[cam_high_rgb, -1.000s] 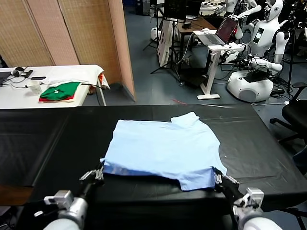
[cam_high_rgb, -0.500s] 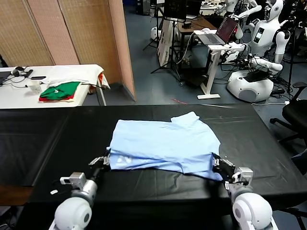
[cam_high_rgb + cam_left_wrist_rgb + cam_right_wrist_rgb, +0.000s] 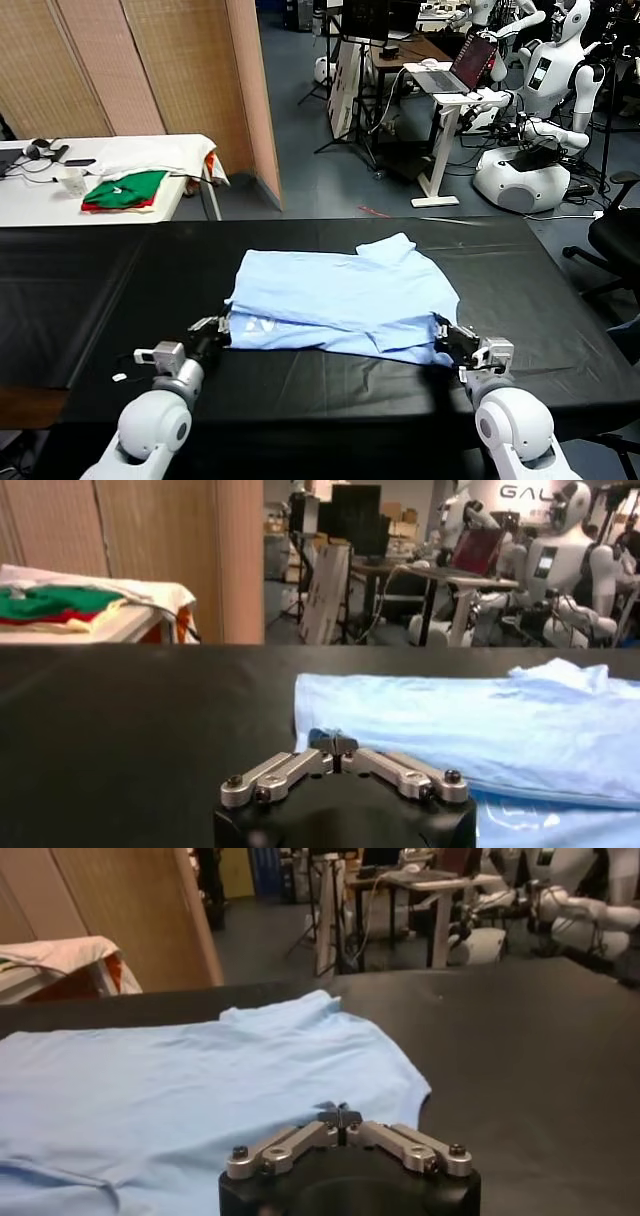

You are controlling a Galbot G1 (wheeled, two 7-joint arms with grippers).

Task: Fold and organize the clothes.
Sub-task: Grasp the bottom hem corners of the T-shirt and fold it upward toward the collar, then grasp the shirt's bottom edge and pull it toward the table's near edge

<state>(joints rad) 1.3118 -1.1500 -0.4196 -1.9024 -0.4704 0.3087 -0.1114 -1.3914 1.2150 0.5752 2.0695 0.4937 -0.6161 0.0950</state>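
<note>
fold: T-shirt's near side turned up over body, more folds left | left claw (image 3: 213, 330), right claw (image 3: 452, 345): at near corners, grip can't be told

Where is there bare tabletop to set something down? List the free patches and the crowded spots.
Bare black table lies to the robot's left of the T-shirt, and to its right, out to the table's right edge. A narrower strip runs behind the shirt along the far edge. The near edge is crowded: the left gripper and right gripper sit at the shirt's near corners.
</note>
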